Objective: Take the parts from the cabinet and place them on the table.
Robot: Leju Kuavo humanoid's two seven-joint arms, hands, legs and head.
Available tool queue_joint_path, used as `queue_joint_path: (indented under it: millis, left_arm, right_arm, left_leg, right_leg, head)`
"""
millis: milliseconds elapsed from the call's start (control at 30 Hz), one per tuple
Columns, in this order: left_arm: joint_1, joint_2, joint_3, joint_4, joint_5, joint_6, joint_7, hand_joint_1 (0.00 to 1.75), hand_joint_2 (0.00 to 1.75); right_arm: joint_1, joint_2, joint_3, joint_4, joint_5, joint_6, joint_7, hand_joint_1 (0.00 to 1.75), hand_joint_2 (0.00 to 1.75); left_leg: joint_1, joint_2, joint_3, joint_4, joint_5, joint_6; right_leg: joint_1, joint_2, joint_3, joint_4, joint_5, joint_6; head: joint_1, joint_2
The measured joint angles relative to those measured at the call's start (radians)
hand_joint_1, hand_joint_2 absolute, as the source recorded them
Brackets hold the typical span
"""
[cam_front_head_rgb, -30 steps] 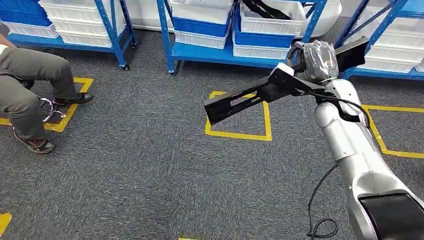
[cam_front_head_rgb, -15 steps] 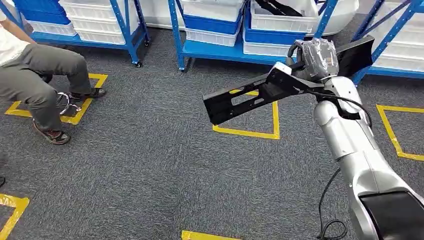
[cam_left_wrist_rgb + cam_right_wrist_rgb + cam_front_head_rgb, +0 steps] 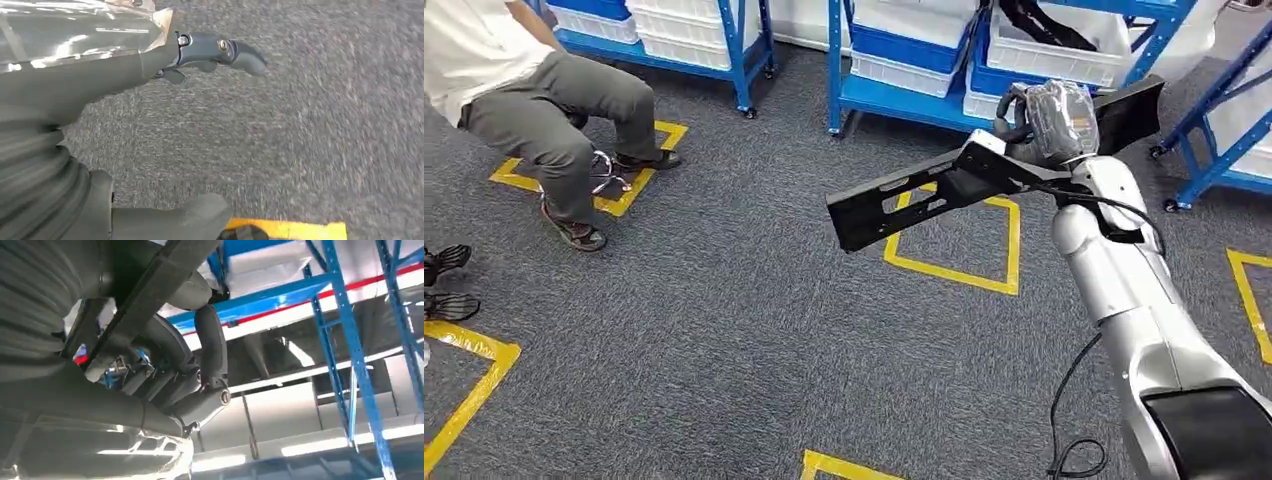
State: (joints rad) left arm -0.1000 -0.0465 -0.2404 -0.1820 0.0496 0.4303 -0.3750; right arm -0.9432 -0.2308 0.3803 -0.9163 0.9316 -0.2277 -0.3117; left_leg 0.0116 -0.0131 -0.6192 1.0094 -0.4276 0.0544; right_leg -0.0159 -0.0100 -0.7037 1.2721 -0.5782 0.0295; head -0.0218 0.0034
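The right hand, wrapped in clear plastic film, is clamped round a long black part and carries it out in front of the robot, above the grey carpet. The part is a flat, matt black bracket with long slots cut through its middle; it runs on a slant from a broad, squared-off end low on the robot's left up to the hand, and a further black flap of it sticks out past the hand toward the blue shelving. From the right wrist camera the fingers can be seen curled tight over the part's dark edge. The left hand hangs over the carpet beside a strip of yellow floor tape, its fingers spread and holding nothing. The shelves carry white and blue bins. A person sits on a stool at the far left, feet on a yellow-taped square
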Motion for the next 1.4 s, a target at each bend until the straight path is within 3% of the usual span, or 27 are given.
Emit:
queue_joint_path:
  millis: [67,100,167,200,233,333,367,433,500,567,600,667,700,733,767,867,900,933,967,1033,1067,1100,1200,1233,1333,1367,1400]
  left_arm:
    - [0.002,-0.001,0.0,0.0,0.0,0.0,0.0,0.0,1.75]
    - [0.002,-0.001,0.0,0.0,0.0,0.0,0.0,0.0,1.75]
    - [0.002,-0.002,0.0,0.0,-0.001,-0.004,0.001,0.0,1.75]
    - [0.002,-0.002,0.0,0.0,-0.003,-0.006,0.001,0.0,1.75]
    - [0.001,-0.002,0.0,0.0,-0.003,-0.006,0.002,0.0,1.75]
    - [0.006,-0.001,0.0,0.0,-0.006,-0.006,0.004,0.0,1.75]
    - [0.007,0.001,0.002,0.0,-0.006,-0.006,0.004,0.0,1.75]
    - [0.008,0.0,0.002,0.0,-0.006,-0.008,0.004,0.0,1.75]
    - [0.006,0.001,0.004,0.0,-0.003,-0.008,0.005,0.0,1.75]
    - [0.007,0.001,0.008,0.0,0.006,-0.008,0.005,0.0,1.75]
    - [0.007,0.001,0.011,0.0,0.013,-0.008,0.005,0.0,1.75]
    - [0.008,0.004,0.016,0.0,0.019,-0.006,0.003,0.0,1.75]
    - [0.008,0.005,0.019,0.0,0.023,-0.006,0.002,0.0,1.75]
    - [0.007,0.005,0.023,0.0,0.024,-0.006,0.0,0.0,1.75]
    - [0.008,0.005,0.026,0.0,0.027,-0.006,-0.002,0.0,1.75]
    - [0.02,0.006,0.036,0.001,0.037,-0.021,-0.003,0.0,1.75]
    - [0.022,0.005,0.037,0.001,0.042,-0.039,0.001,0.0,1.75]
    - [0.022,0.004,0.038,0.001,0.045,-0.055,0.008,0.0,1.75]
    - [0.021,0.006,0.04,0.001,0.048,-0.078,0.03,0.0,1.75]
    - [0.022,0.006,0.042,0.001,0.049,-0.128,0.081,0.0,1.75]
    - [0.024,0.007,0.042,0.001,0.048,-0.157,0.099,0.0,1.75]
    - [0.028,0.007,0.042,0.001,0.043,-0.185,0.103,0.0,1.75]
    - [0.03,0.002,0.042,0.001,0.051,-0.221,0.127,0.0,1.75]
    - [0.03,0.002,0.042,0.001,0.057,-0.233,0.161,0.0,1.75]
    - [0.031,0.003,0.05,0.003,0.076,-0.277,0.275,0.0,1.75]
    - [0.034,0.005,0.055,0.007,0.082,-0.297,0.327,0.0,1.75]
    - [0.036,0.008,0.056,0.009,0.085,-0.303,0.341,0.0,1.75]
  right_arm:
    - [0.008,-0.001,0.0,0.0,0.0,0.0,0.0,1.71,1.75]
    - [0.01,-0.001,0.0,0.0,0.0,0.0,0.0,1.71,1.75]
    - [0.009,-0.001,0.0,-0.001,0.0,0.0,-0.001,1.71,1.75]
    - [0.008,-0.002,0.0,-0.001,0.0,0.0,-0.002,1.71,1.75]
    - [0.009,0.0,0.0,-0.001,0.001,0.0,-0.004,1.71,1.75]
    - [0.024,0.009,0.003,-0.007,0.006,0.0,-0.024,1.71,1.75]
    - [0.025,0.015,0.006,-0.011,0.011,0.0,-0.033,1.71,1.75]
    - [0.026,0.03,0.017,-0.024,0.022,0.0,-0.052,1.71,1.75]
    - [0.027,0.05,0.037,-0.032,0.027,0.002,-0.07,1.71,1.75]
    - [0.027,0.08,0.061,-0.038,0.024,0.017,-0.082,1.71,1.75]
    - [0.027,0.097,0.072,-0.042,0.021,0.024,-0.084,1.71,1.75]
    - [0.021,0.127,0.086,-0.049,0.019,0.032,-0.085,1.71,1.75]
    - [0.014,0.139,0.09,-0.051,0.019,0.036,-0.085,1.71,1.75]
    - [0.009,0.149,0.094,-0.053,0.019,0.037,-0.085,1.71,1.75]
    - [0.004,0.155,0.099,-0.053,0.021,0.038,-0.085,1.71,1.75]
    - [0.003,0.19,0.125,-0.052,0.035,0.032,-0.084,1.71,1.75]
    - [0.003,0.195,0.129,-0.052,0.036,0.029,-0.083,1.71,1.75]
    - [0.001,0.198,0.132,-0.051,0.037,0.023,-0.083,1.71,1.75]
    - [0.001,0.202,0.135,-0.051,0.038,0.018,-0.083,1.71,1.75]
    - [0.007,0.204,0.142,-0.048,0.045,0.016,-0.077,1.71,1.75]
    - [0.011,0.208,0.147,-0.047,0.051,0.015,-0.072,1.71,1.75]
    - [0.018,0.211,0.153,-0.048,0.059,0.013,-0.065,1.71,1.75]
    - [0.025,0.217,0.158,-0.056,0.066,0.009,-0.056,1.71,1.75]
    - [0.027,0.217,0.158,-0.06,0.074,0.008,-0.054,1.71,1.75]
    - [0.041,0.225,0.166,-0.074,0.094,0.005,-0.047,1.71,1.75]
    - [0.045,0.227,0.167,-0.081,0.097,0.005,-0.045,1.71,1.75]
    - [0.046,0.228,0.167,-0.089,0.097,0.005,-0.043,1.71,1.75]
  left_leg:
    - [-0.002,-0.02,-0.004,0.001,0.005,-0.001]
    - [-0.001,-0.03,-0.005,0.001,0.006,-0.003]
    - [0.0,-0.05,-0.005,0.003,0.009,-0.008]
    - [-0.001,-0.059,-0.007,0.004,0.011,-0.013]
    - [-0.006,-0.067,-0.015,0.005,0.014,-0.02]
    - [-0.002,-0.083,-0.021,-0.002,0.027,-0.04]
    - [0.0,-0.076,-0.028,0.002,0.023,-0.045]
    - [-0.003,-0.009,-0.053,0.068,-0.031,-0.054]
    - [0.002,0.005,-0.121,0.223,-0.108,-0.061]
    - [0.002,0.006,-0.159,0.307,-0.129,-0.066]
    - [0.002,0.008,-0.143,0.277,-0.105,-0.066]
    - [0.001,0.029,-0.056,0.123,-0.034,-0.059]
    - [0.0,0.062,-0.005,0.039,-0.007,-0.052]
    - [-0.011,0.085,0.006,0.008,-0.014,-0.048]
    - [-0.009,0.063,0.002,0.008,-0.008,-0.039]
    - [-0.01,0.038,-0.002,0.0,0.001,-0.025]
    - [-0.001,0.032,0.003,-0.009,0.009,-0.016]
    - [-0.002,0.023,0.001,-0.013,0.015,-0.008]
    - [-0.001,0.013,-0.002,-0.013,0.017,-0.005]
    - [-0.001,-0.01,-0.005,-0.012,0.018,-0.003]
    - [-0.001,-0.019,-0.006,-0.012,0.019,-0.004]
    - [-0.001,-0.032,-0.006,-0.012,0.021,-0.006]
    - [0.0,-0.065,-0.005,-0.009,0.024,-0.012]
    - [-0.005,-0.074,-0.009,-0.006,0.024,-0.019]
    - [-0.001,-0.091,-0.017,-0.007,0.031,-0.037]
    - [0.001,-0.101,-0.021,-0.009,0.035,-0.046]
    - [0.006,-0.086,-0.027,-0.002,0.028,-0.047]
  right_leg:
    - [0.001,0.005,-0.02,0.05,-0.006,0.01]
    - [0.0,0.006,0.008,0.0,0.017,0.019]
    - [-0.006,0.021,0.111,-0.192,0.09,0.035]
    - [-0.013,0.056,0.139,-0.258,0.09,0.031]
    - [0.0,0.052,0.151,-0.262,0.095,0.022]
    - [0.007,0.03,0.14,-0.257,0.104,0.007]
    - [-0.014,0.022,0.141,-0.265,0.111,-0.004]
    - [-0.009,0.011,0.139,-0.265,0.116,-0.023]
    - [-0.003,-0.002,0.136,-0.265,0.116,-0.029]
    - [0.0,-0.016,0.132,-0.264,0.118,-0.032]
    - [0.0,-0.025,0.132,-0.264,0.118,-0.032]
    - [0.002,-0.042,0.133,-0.263,0.118,-0.032]
    - [0.005,-0.05,0.134,-0.263,0.117,-0.032]
    - [0.018,-0.057,0.13,-0.261,0.115,-0.028]
    - [0.019,-0.064,0.129,-0.262,0.115,-0.027]
    - [0.024,-0.09,0.135,-0.266,0.114,-0.017]
    - [0.022,-0.073,0.121,-0.252,0.101,-0.012]
    - [0.019,-0.034,0.108,-0.216,0.077,-0.016]
    - [0.014,-0.009,0.073,-0.135,0.037,-0.022]
    - [0.01,0.001,0.004,0.023,-0.021,-0.023]
    - [0.01,0.003,-0.013,0.06,-0.029,-0.019]
    - [0.009,0.003,-0.008,0.051,-0.016,-0.01]
    - [-0.001,0.025,0.114,-0.197,0.084,0.015]
    - [-0.004,0.059,0.141,-0.259,0.091,0.013]
    - [0.007,0.041,0.143,-0.258,0.1,-0.003]
    - [0.001,0.03,0.145,-0.262,0.106,-0.014]
    - [-0.011,0.023,0.145,-0.268,0.112,-0.024]
  head:
    - [-0.001,0.0]
    - [0.0,0.0]
    - [0.0,0.0]
    - [0.0,0.0]
    - [0.0,0.0]
    - [-0.001,0.0]
    - [-0.001,0.0]
    - [-0.008,0.0]
    - [-0.007,0.0]
    - [-0.009,0.0]
    - [-0.008,0.0]
    - [-0.008,0.0]
    - [-0.009,0.0]
    - [-0.009,0.0]
    - [-0.003,0.0]
    - [-0.003,0.0]
    - [-0.001,0.0]
    - [-0.001,0.0]
    - [0.002,0.0]
    - [0.002,0.0]
    - [0.001,0.0]
    - [0.002,0.0]
    - [0.001,0.0]
    - [0.002,0.0]
    - [0.0,0.0]
    - [0.001,0.0]
    - [0.001,0.0]
